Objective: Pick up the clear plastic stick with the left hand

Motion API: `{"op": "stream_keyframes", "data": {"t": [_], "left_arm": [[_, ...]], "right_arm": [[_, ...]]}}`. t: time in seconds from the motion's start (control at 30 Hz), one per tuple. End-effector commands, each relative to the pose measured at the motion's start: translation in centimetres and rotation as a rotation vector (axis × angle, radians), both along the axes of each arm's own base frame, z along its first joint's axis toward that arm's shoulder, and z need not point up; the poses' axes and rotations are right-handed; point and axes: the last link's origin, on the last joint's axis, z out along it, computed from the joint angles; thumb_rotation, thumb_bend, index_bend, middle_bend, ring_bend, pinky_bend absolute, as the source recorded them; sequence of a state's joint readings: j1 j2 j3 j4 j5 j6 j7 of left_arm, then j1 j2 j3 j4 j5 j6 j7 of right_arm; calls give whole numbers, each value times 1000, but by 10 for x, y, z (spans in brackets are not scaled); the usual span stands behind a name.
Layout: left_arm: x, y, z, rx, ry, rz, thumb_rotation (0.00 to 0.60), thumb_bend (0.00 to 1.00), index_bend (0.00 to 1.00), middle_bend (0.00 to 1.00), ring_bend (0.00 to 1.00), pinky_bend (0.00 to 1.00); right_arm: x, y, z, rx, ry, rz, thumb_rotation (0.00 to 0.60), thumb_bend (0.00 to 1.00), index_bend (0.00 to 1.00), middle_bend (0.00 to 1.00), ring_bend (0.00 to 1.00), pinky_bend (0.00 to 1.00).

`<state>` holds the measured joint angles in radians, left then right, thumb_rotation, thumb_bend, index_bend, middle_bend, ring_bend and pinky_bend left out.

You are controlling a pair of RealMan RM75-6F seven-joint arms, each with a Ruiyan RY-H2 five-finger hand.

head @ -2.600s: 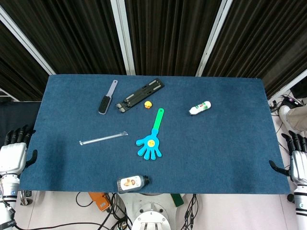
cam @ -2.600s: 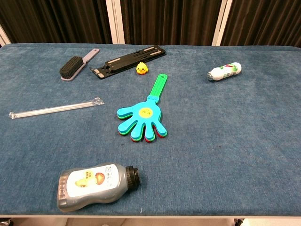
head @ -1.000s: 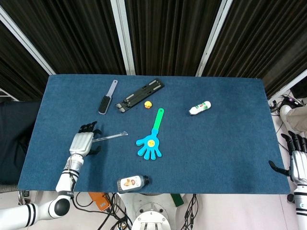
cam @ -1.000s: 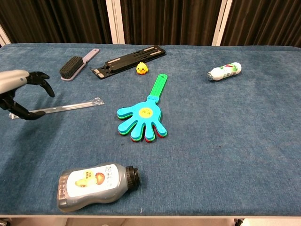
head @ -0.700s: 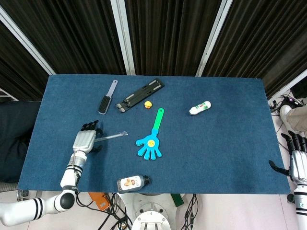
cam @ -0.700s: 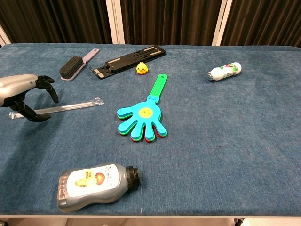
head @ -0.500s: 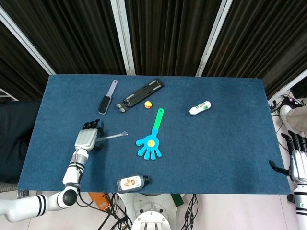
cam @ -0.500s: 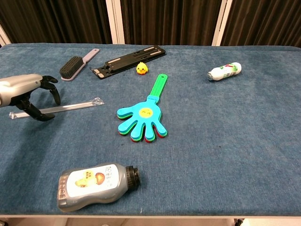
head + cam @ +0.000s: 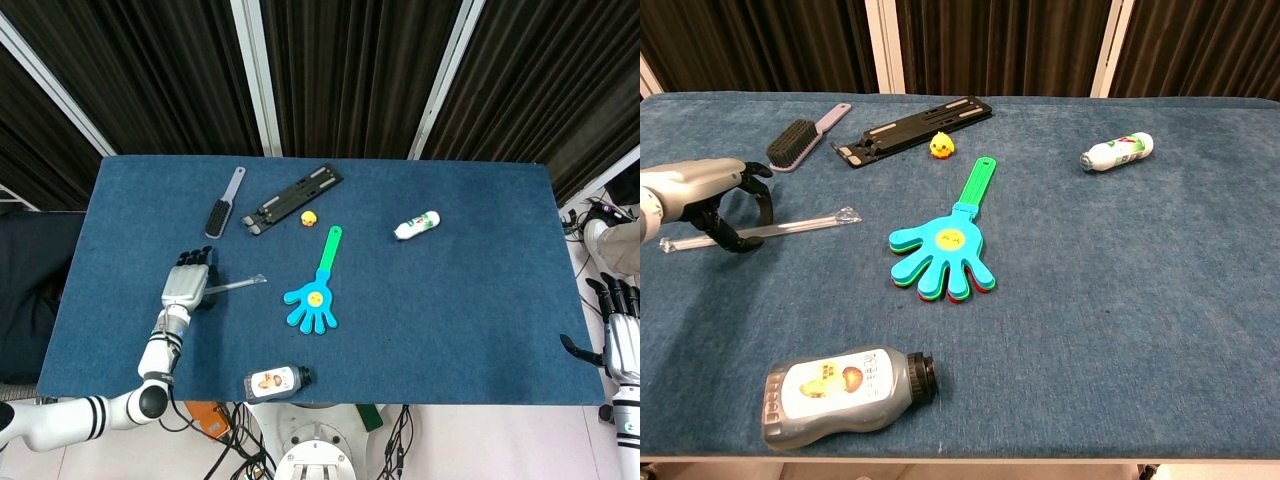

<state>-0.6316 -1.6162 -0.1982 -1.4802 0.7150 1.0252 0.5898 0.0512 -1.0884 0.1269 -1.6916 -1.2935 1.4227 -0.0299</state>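
The clear plastic stick (image 9: 800, 224) lies flat on the blue table (image 9: 1120, 300), left of centre, with its left end reaching past my left hand (image 9: 710, 192). That hand arches over the stick, fingers (image 9: 762, 205) curled down on the far side and the thumb on the near side. The stick still rests on the cloth between them. In the head view the left hand (image 9: 186, 282) covers the stick's (image 9: 236, 285) left half. My right hand (image 9: 622, 340) hangs beyond the table's right edge with straight fingers, holding nothing.
A hairbrush (image 9: 800, 140), a black flat stand (image 9: 910, 128) and a small yellow duck (image 9: 939, 146) lie at the back. A blue-green hand clapper (image 9: 945, 250) is right of the stick. A grey bottle (image 9: 840, 392) lies at the front edge, a white bottle (image 9: 1118, 151) at the back right.
My left hand came in from off the table's left side, moved over the stick and curled its fingers down around it. The stick and the right hand have not moved.
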Motion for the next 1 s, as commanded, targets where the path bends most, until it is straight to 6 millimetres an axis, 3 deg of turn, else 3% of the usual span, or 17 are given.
{"op": "stream_keyframes", "data": {"t": [0.03, 0.23, 0.47, 0.6, 0.87, 1.0], "left_arm": [[-1, 1, -1, -4, 4, 2, 600, 400, 510, 0, 0, 50], [-2, 3, 0, 0, 12, 9, 600, 512, 551, 0, 0, 50], [3, 5, 17, 33, 25, -12, 600, 534, 556, 1, 0, 50], [16, 7, 40, 66, 26, -47, 600, 535, 556, 1, 0, 50], [54, 14, 104, 162, -18, -96, 600, 530, 556, 1, 0, 50], [71, 13, 123, 179, -78, -106, 600, 528, 556, 1, 0, 50]], "right_arm": [[0, 0, 0, 1, 0, 0, 600, 292, 198, 110, 91, 42], [0, 0, 0, 1, 0, 1, 600, 292, 198, 110, 91, 42], [0, 0, -1, 3, 1, 1, 600, 292, 198, 110, 91, 42], [1, 0, -1, 4, 1, 0, 600, 292, 197, 110, 91, 42], [1, 1, -2, 11, 6, 0, 600, 292, 194, 110, 91, 42], [1, 1, -2, 11, 6, -2, 600, 292, 194, 110, 91, 42]]}}
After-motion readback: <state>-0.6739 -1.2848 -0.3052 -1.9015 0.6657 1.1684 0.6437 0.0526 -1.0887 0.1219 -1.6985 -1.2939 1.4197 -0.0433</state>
